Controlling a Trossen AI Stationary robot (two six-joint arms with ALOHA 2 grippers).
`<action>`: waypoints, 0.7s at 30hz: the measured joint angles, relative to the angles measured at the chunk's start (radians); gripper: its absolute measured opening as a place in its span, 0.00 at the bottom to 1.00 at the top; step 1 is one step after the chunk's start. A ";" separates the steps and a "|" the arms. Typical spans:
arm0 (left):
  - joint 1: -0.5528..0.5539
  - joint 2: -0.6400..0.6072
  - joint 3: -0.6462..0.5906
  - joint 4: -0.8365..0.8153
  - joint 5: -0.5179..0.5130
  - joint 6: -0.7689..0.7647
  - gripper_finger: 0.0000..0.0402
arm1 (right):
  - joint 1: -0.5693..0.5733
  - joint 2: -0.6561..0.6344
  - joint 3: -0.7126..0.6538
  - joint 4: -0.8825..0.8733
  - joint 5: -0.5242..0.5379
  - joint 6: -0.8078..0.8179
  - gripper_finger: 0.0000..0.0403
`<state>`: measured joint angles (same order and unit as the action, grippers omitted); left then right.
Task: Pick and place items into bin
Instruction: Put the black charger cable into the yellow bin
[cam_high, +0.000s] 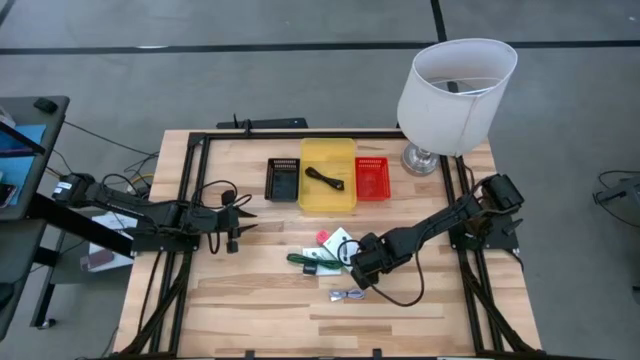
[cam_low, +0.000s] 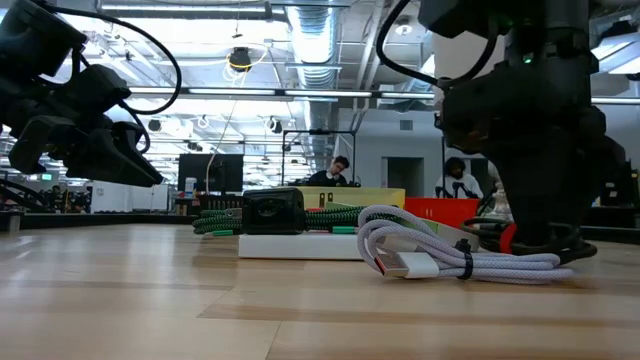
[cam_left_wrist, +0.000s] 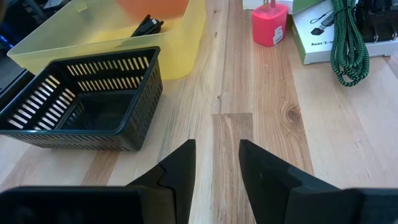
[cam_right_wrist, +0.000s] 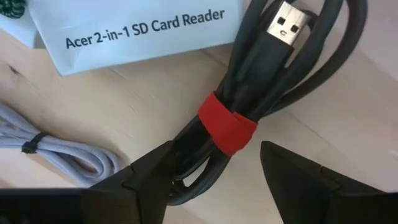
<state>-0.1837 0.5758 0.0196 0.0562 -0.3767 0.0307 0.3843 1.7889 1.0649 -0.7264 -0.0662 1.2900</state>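
- Right wrist view looks straight down on a coiled black cable (cam_right_wrist: 249, 106) bound by a red strap (cam_right_wrist: 227, 124), its USB plug bare at one end; the right gripper (cam_right_wrist: 214, 171) hangs over it with fingers spread wide, one on each side of the bundle near the strap, not yet clamped. That straddle reads as lining up a pinch where the strap keeps the loops together.
- High view puts the right gripper (cam_high: 362, 262) at about 6 o'clock from the yellow bin (cam_high: 340, 152), low over the cluster of loose items near the table's middle.
- A white card-reader box (cam_right_wrist: 134, 28) lies just beside the black cable, touching or nearly so; a pale grey cable (cam_right_wrist: 56, 140) tied in a loop lies near on the bare wood. In the high view it sits at about 7 o'clock from the gripper (cam_high: 347, 295).
- A green-and-black braided cable (cam_left_wrist: 348, 43) lies draped over the box, and a small pink charger plug (cam_left_wrist: 270, 23) stands just beside it.
- The yellow bin already holds one dark item (cam_high: 322, 178); a black slotted basket (cam_high: 284, 179) sits at its 9 o'clock and a red basket (cam_high: 371, 178) at its 3 o'clock.
- The left gripper (cam_left_wrist: 216, 165) waits at about 9 o'clock from the cluster, near the black basket, fingers partly apart and holding nothing, seemingly kept clear of the right arm's path.
- A white lamp (cam_high: 455, 85) stands at the far right corner, out of the work.
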 joint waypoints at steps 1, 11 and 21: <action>0.000 0.000 0.000 -0.001 0.000 0.000 0.29 | 0.000 0.000 0.000 0.001 -0.002 0.000 0.55; 0.000 0.000 0.000 -0.003 0.000 0.000 0.29 | 0.000 0.000 0.000 -0.004 -0.016 0.018 0.27; 0.000 0.000 0.000 -0.004 0.000 0.000 0.29 | 0.000 -0.001 0.000 -0.047 0.019 0.094 0.07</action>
<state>-0.1835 0.5762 0.0196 0.0525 -0.3766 0.0307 0.3843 1.7878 1.0649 -0.7736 -0.0476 1.3841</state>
